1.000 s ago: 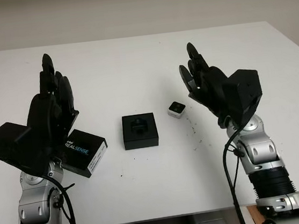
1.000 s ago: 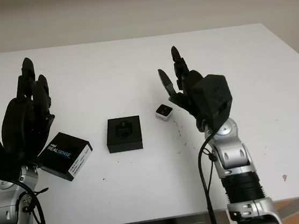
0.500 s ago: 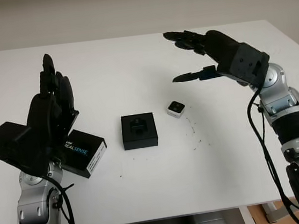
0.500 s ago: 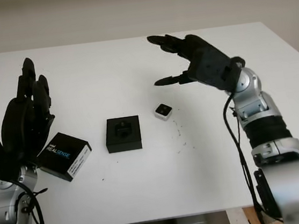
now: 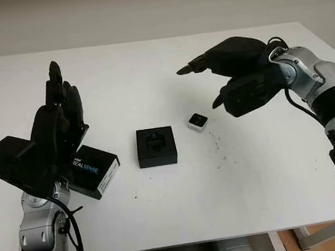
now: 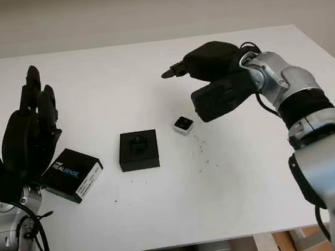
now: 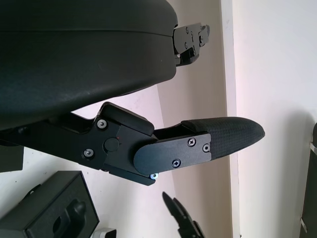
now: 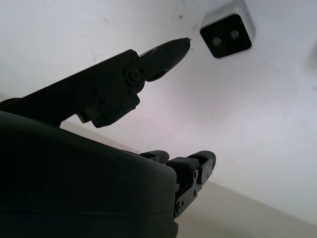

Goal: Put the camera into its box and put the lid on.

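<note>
The camera [image 5: 197, 122] sits alone on the white table [image 5: 166, 222], with bare surface on every side; the box [image 5: 156, 146] lies near it, apart. The open right hand [image 5: 234, 75] hangs above and just beyond the camera. The lid [image 5: 94, 170] lies partly under the raised, open left hand [image 5: 56, 132], well apart from the box.

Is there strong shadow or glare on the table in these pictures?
Left eye view: soft, even light; no glare on the table; the box casts hardly any shadow. Right wrist view: the camera is evenly lit, no hard shadow.
</note>
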